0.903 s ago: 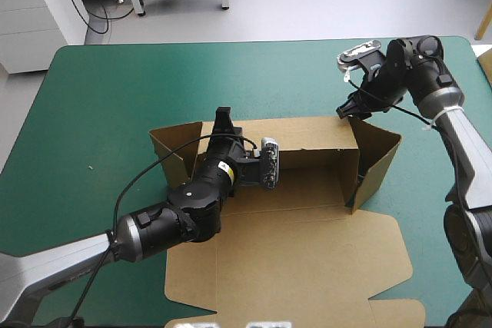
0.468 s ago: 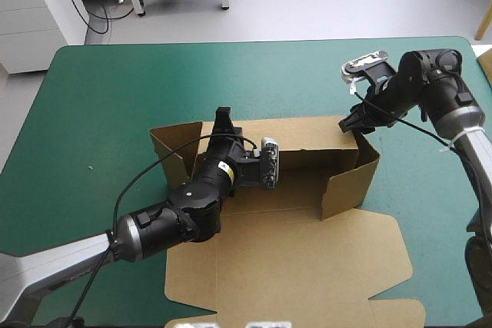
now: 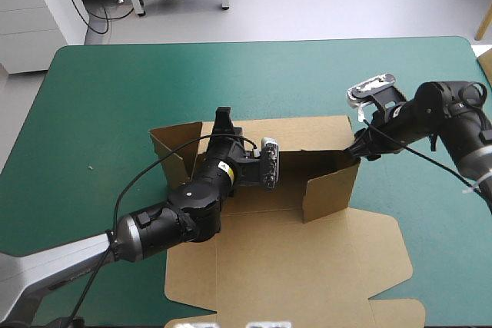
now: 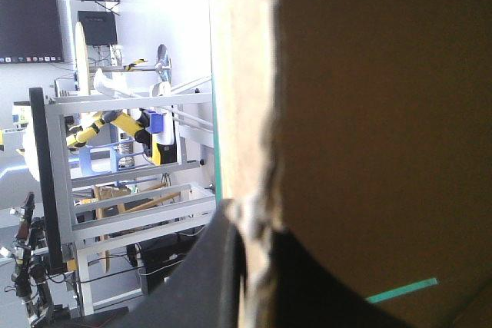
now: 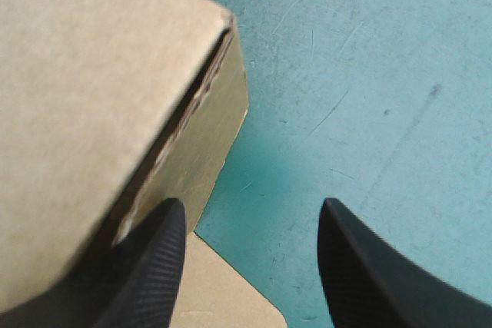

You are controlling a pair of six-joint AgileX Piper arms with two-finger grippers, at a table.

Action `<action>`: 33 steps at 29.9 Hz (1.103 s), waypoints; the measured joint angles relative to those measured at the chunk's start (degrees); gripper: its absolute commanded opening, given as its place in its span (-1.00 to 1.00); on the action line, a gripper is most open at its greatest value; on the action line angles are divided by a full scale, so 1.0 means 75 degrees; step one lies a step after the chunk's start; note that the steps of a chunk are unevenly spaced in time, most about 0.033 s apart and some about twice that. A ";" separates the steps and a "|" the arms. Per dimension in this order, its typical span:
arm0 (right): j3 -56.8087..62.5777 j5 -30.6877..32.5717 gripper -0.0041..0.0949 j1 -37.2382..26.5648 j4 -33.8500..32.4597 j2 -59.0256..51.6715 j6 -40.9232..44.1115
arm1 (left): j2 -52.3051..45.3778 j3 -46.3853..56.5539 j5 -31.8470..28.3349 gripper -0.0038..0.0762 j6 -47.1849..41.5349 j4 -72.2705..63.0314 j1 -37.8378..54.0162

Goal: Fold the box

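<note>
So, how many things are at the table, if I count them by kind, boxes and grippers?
box: 1
grippers: 2, the left gripper and the right gripper
Total: 3

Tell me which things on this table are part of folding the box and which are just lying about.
Part of the job:
- the box, back wall raised, lid flat
- left gripper, shut on the back wall
- right gripper, open at the box's right-hand flap

Just there:
- the teal-green cover
- a tiny pale speck on it, left of the box
</note>
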 measured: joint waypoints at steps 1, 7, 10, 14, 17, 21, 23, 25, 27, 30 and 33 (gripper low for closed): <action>0.0164 -0.0098 0.06 0.0000 0.0002 -0.0157 -0.0013 | 0.0006 0.0000 0.0000 -0.92 0.0000 0.0000 0.0000; 0.1161 -0.0753 0.06 0.0000 0.0064 -0.1122 -0.0074 | 0.0006 0.0000 0.0000 -0.92 0.0000 0.0000 0.0000; 0.1774 -0.1053 0.06 0.0000 0.0139 -0.1656 -0.0182 | 0.0006 0.0000 0.0000 -0.92 0.0000 0.0000 0.0000; 0.2618 -0.1474 0.06 0.0000 0.0750 -0.2322 -0.0775 | 0.0006 0.0000 0.0000 -0.92 0.0000 0.0006 0.0000; 0.3158 -0.1803 0.06 0.0000 0.1477 -0.2622 -0.1314 | 0.0006 0.0000 0.0000 -0.92 0.0000 0.0006 0.0000; 0.3725 -0.2321 0.06 0.0000 0.1972 -0.2724 -0.1728 | 0.0006 0.0000 -0.0005 -0.92 0.0000 0.0015 0.0000; 0.3910 -0.2678 0.06 0.0000 0.2006 -0.2724 -0.1777 | 0.0006 0.0000 -0.0005 -0.92 0.0000 0.0015 0.0000; 0.4010 -0.2974 0.06 0.0000 0.2030 -0.2724 -0.1820 | 0.0006 0.0000 -0.0005 -0.92 0.0000 0.0015 0.0000; 0.4043 -0.3140 0.06 0.0008 0.2060 -0.2724 -0.1827 | 0.0007 0.0000 -0.0005 -0.92 0.0000 0.0015 0.0000; 0.4051 -0.3328 0.06 0.0008 0.2320 -0.2724 -0.1882 | 0.0014 0.0000 -0.0015 -0.92 0.0000 0.0024 0.0000; 0.4060 -0.3432 0.06 0.0008 0.2617 -0.2724 -0.1964 | 0.0014 0.0000 -0.0030 -0.92 0.0000 0.0027 0.0000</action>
